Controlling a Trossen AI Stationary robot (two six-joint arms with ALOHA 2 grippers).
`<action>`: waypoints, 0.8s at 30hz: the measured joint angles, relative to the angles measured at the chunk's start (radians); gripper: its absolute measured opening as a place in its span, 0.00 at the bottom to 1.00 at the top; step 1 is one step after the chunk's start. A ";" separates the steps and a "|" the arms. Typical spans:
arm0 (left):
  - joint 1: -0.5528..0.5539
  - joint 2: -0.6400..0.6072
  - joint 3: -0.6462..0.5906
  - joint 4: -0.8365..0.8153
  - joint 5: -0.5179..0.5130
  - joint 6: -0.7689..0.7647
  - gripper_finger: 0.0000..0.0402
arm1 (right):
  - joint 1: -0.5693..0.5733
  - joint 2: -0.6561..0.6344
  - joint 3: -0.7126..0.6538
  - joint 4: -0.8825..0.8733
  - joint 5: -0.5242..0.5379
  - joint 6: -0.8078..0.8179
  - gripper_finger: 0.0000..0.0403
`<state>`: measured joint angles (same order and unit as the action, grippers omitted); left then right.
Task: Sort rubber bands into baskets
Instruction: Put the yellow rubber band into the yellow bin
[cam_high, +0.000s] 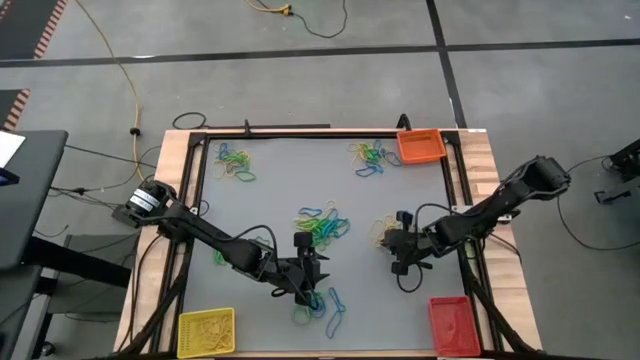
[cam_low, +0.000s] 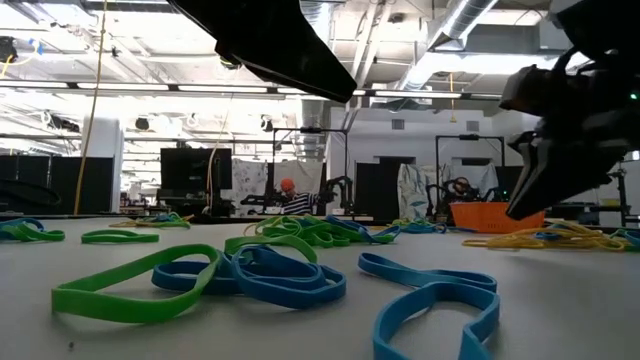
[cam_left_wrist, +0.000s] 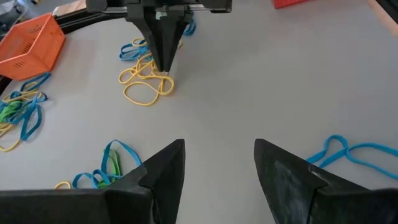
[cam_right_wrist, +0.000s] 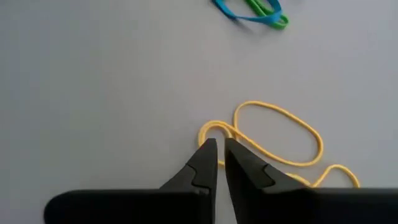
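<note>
- While the left arm reaches in from the table's near-left side, the left gripper (cam_high: 312, 283) hangs over the low middle of the grey table (cam_high: 290, 180), its two dark fingers (cam_left_wrist: 163, 177) spread wide with nothing between them.
- Just under and beside that gripper lies a small heap of blue and green rubber bands (cam_high: 322, 305); in the low view these are the loops nearest the camera (cam_low: 250, 275).
- The right gripper (cam_right_wrist: 221, 148) is down at the table surface right of centre, its tips almost pressed together, only a narrow slit showing, right at the edge of a yellow band (cam_right_wrist: 273, 134).
- Whether the tips actually pinch that yellow loop cannot be told.
- The left wrist view shows the same right gripper (cam_left_wrist: 163, 65) pointing down into a tangle of yellow bands (cam_left_wrist: 146, 84).
- More mixed clusters lie at the table's centre (cam_high: 322, 224), far left (cam_high: 235, 163) and far middle (cam_high: 370, 156).
- The orange basket (cam_high: 421, 146) sits at the far-right corner, the yellow basket (cam_high: 206, 331) at the near-left corner, the red basket (cam_high: 453, 324) at the near-right corner.
- The baskets are well apart from both grippers.
</note>
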<state>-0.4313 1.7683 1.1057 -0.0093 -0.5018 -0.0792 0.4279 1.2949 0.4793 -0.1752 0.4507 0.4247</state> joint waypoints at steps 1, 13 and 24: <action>0.000 0.000 0.000 0.000 0.000 0.001 0.45 | 0.005 0.000 0.000 0.008 0.001 -0.004 0.12; 0.007 0.000 0.000 0.000 0.000 0.004 0.46 | -0.021 0.003 0.000 -0.014 0.001 -0.007 0.30; 0.007 0.000 0.000 0.000 0.000 0.011 0.46 | -0.077 0.003 -0.007 0.024 -0.095 -0.004 0.59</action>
<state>-0.4244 1.7683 1.1057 -0.0090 -0.5022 -0.0682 0.3507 1.2976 0.4725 -0.1517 0.3562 0.4204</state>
